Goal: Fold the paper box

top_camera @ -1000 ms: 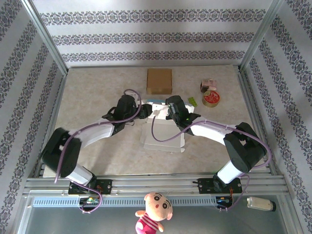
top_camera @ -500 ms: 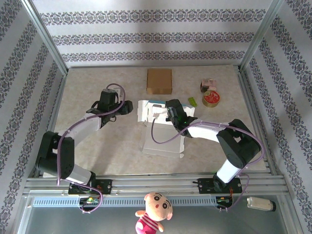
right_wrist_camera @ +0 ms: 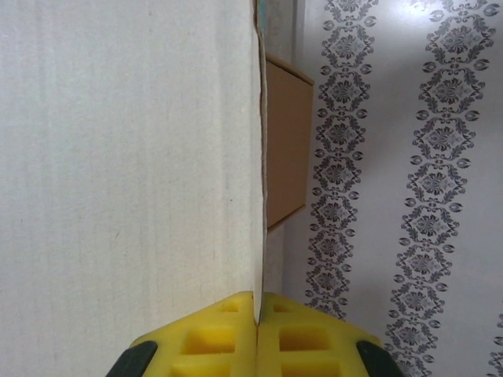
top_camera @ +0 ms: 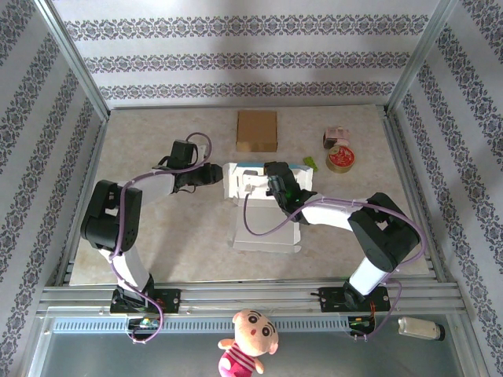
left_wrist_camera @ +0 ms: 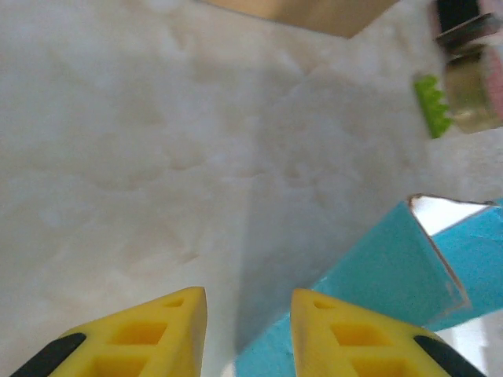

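Observation:
The paper box (top_camera: 263, 210), white inside and teal outside, lies partly folded at the table's middle. My right gripper (top_camera: 272, 183) is at its far wall, and in the right wrist view my right gripper (right_wrist_camera: 257, 302) is shut on the thin edge of a white panel of the paper box (right_wrist_camera: 126, 141). My left gripper (top_camera: 214, 176) is just left of the box's far left corner. In the left wrist view my left gripper (left_wrist_camera: 247, 306) is open with bare table in the gap, and a teal flap of the paper box (left_wrist_camera: 385, 267) runs by the right fingertip (left_wrist_camera: 314, 310).
A brown cardboard box (top_camera: 257, 130) lies flat behind the paper box. At the back right are a small pink box (top_camera: 335, 138), a round tin (top_camera: 340, 159) and a green piece (top_camera: 310, 162). Metal frame rails edge the table.
My left gripper drew back to the left, away from the box, then came part of the way back toward its far left corner, with its jaws narrower. My right gripper kept its grip.

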